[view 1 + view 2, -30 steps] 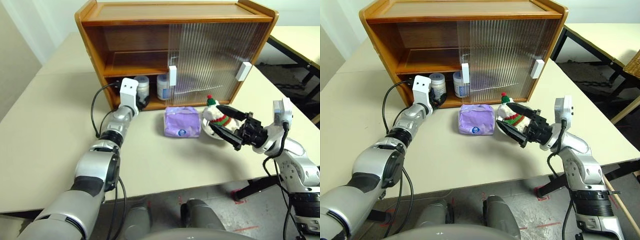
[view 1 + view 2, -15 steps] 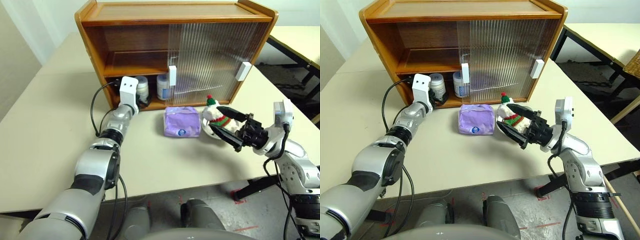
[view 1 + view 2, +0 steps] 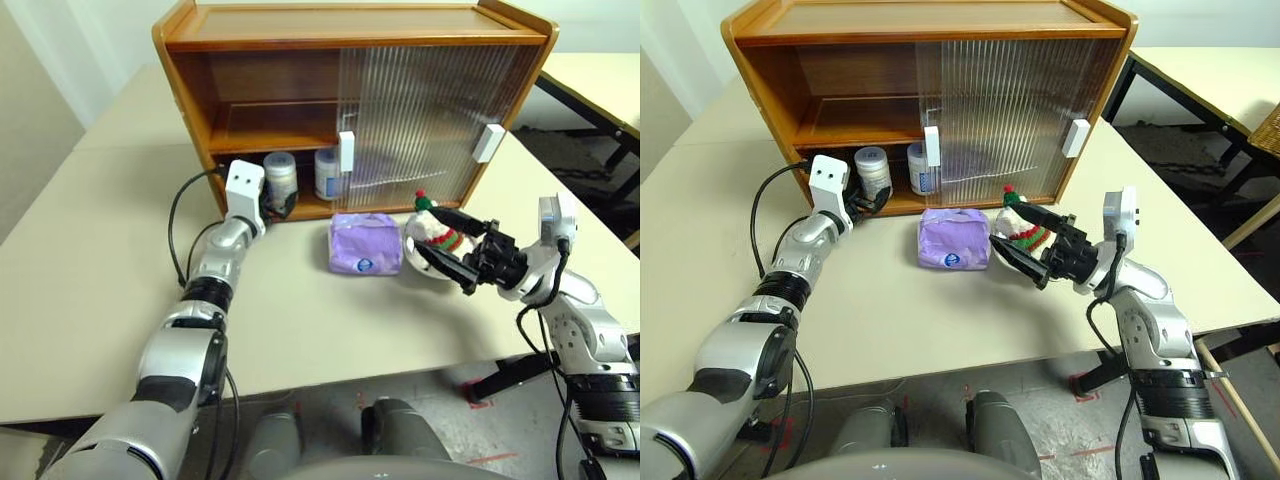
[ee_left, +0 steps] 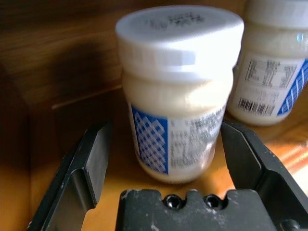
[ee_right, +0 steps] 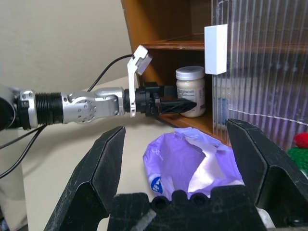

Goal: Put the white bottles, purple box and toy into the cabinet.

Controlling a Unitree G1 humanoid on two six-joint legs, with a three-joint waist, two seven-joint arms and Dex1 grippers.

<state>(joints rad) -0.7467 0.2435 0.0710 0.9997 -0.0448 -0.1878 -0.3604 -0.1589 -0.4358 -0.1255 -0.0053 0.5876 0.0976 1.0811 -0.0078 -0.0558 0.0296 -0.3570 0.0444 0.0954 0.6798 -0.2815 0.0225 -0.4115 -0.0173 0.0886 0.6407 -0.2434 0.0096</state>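
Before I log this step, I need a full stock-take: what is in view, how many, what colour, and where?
Wooden cabinet: one, orange-brown, on the table, left side open.
Squat plastic bottles: two, white, on the cabinet floor.
Soft tissue box: one, lilac-purple, on the table before the cabinet.
Plush snowman toy: one, white with red-and-green hat, beside the box.
Left end effector: black, open around a bottle.
Right end effector: black, open, near the toy.

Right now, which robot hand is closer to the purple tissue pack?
Right. The right end effector hangs open just beside the purple tissue pack, by the toy snowman. The left end effector is at the cabinet, open around a white jar.
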